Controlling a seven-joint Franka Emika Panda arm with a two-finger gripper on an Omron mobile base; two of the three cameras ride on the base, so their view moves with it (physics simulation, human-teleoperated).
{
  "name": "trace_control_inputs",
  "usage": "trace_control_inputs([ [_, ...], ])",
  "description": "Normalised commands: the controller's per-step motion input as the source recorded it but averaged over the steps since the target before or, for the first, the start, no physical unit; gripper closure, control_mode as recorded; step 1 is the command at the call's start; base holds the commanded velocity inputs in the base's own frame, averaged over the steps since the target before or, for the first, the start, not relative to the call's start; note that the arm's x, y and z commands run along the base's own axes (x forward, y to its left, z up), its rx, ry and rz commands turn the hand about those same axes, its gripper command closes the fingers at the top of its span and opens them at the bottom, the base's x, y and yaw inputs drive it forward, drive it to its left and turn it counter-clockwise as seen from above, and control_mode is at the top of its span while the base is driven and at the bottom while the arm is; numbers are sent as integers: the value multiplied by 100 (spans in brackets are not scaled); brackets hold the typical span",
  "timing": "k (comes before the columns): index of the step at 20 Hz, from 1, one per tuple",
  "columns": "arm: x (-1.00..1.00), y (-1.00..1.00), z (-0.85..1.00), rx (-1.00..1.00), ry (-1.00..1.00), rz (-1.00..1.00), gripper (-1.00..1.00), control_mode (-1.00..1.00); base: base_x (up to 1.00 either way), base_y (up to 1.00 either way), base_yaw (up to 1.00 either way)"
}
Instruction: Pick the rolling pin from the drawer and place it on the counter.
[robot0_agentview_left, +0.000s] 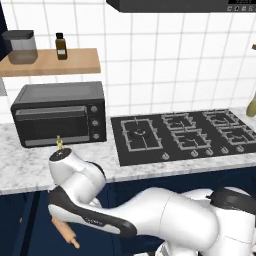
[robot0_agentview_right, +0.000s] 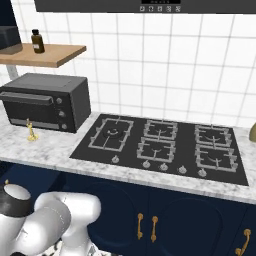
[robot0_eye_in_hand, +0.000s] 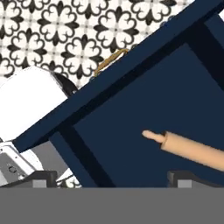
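Hand view: one rolling pin (robot0_eye_in_hand: 192, 149) lies in one open drawer (robot0_eye_in_hand: 131, 131); my gripper (robot0_eye_in_hand: 113, 177) hangs above, fingers spread wide.

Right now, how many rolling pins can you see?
1. The rolling pin lies inside the open drawer, just ahead of the gripper. More could be hidden where the drawer runs out of view.

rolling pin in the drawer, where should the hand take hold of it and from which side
Probably the thick middle barrel of the rolling pin, not the narrow peg handle. It lies flat on the floor of the open drawer, so coming straight down from above looks best, with the hand turned so its fingers close across the barrel. The round body could roll, so a centred grip seems safest.
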Motion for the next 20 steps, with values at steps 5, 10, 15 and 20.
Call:
trace_control_inputs([
  [5, 44, 3, -38, 0, 18, 71, -100, -100, 0, 0, 0],
  [10, 9, 25, -37, -11, 9, 32, -100, -100, 0, 0, 0],
  [15, 3, 43, -44, 0, 0, 17, -100, -100, 0, 0, 0],
  [20, 26, 9, -54, 0, -6, 12, -100, -100, 0, 0, 0],
])
